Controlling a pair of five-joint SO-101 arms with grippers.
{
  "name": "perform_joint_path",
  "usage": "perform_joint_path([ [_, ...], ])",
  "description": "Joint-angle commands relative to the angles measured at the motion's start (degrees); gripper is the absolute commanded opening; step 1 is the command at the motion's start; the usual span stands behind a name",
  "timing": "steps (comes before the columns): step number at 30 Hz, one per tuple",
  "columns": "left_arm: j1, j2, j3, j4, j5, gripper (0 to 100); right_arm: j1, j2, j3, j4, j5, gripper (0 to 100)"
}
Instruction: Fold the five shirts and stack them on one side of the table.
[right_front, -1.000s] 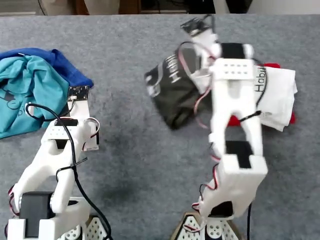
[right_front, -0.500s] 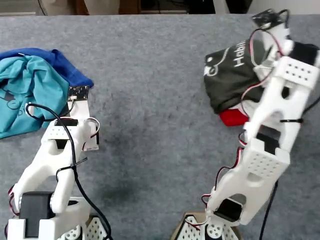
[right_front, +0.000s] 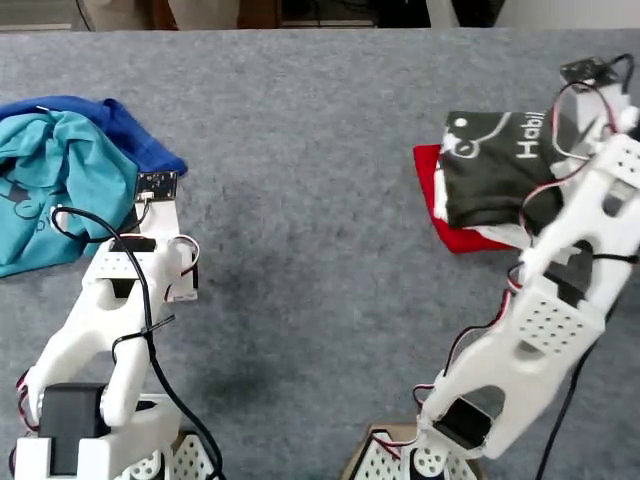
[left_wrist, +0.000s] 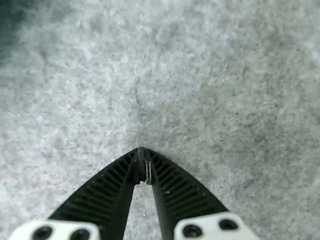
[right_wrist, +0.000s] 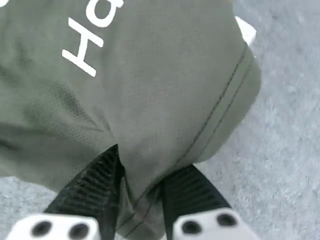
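The right gripper (right_wrist: 137, 170) pinches the dark shirt (right_front: 490, 175) by its edge, fingers narrow. The shirt lies on a red shirt (right_front: 432, 195) at the table (right_front: 300, 200) side. The left gripper (left_wrist: 141, 156) has its tips touching, holding nothing.

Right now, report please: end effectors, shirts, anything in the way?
Right end effector shut on dark shirt, over red shirt. Left end effector shut, empty. Teal shirt, blue shirt unfolded. Nothing in the way.

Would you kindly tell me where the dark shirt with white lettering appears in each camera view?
High view: dark shirt far right, lying over the red shirt.
Left wrist view: grey table cover beyond the left gripper.
Right wrist view: dark shirt pinched in the right gripper.
Shared landmark: the grey table cover.
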Motion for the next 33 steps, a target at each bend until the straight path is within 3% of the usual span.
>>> perform_joint_path([
  [1,0.6,-1.8,-0.7,-0.3,0.4,2,2.0,-0.6,-2.7,-0.4,0.7,0.2],
  [7,0.6,-1.8,-0.7,-0.3,0.4,2,1.6,0.2,-2.0,-0.4,1.1,0.4],
  [9,0.6,-1.8,-0.7,-0.3,0.4,2,1.3,0.7,-2.4,0.1,0.7,5.5],
  [14,0.7,-1.8,-0.7,-0.4,0.4,2,-0.4,-0.8,-6.5,8.8,1.2,46.3],
  [16,1.1,-1.8,-0.7,-0.3,0.1,2,-1.5,-2.2,-8.1,12.0,1.3,57.1],
  [18,1.8,-1.9,-0.3,0.1,-0.1,2,-1.7,-5.1,-8.0,11.8,0.6,56.0],
  [20,0.3,-2.8,-1.9,4.4,-1.6,2,-2.1,-8.8,-6.5,11.9,-0.6,48.9],
  [24,-11.5,-4.8,-17.1,20.4,-6.6,2,-4.8,-17.5,0.1,11.9,-0.9,17.5],
  [26,-19.3,-5.1,-26.9,22.9,-7.7,2,-6.8,-20.1,4.2,11.8,-1.0,0.1],
  [29,-27.3,-1.8,-39.2,22.8,-9.8,9,-9.5,-22.1,10.2,11.8,-1.0,10.6],
  [33,-31.7,10.3,-49.1,17.8,-8.3,23,-13.0,-22.4,15.2,10.5,-1.0,28.5],
])
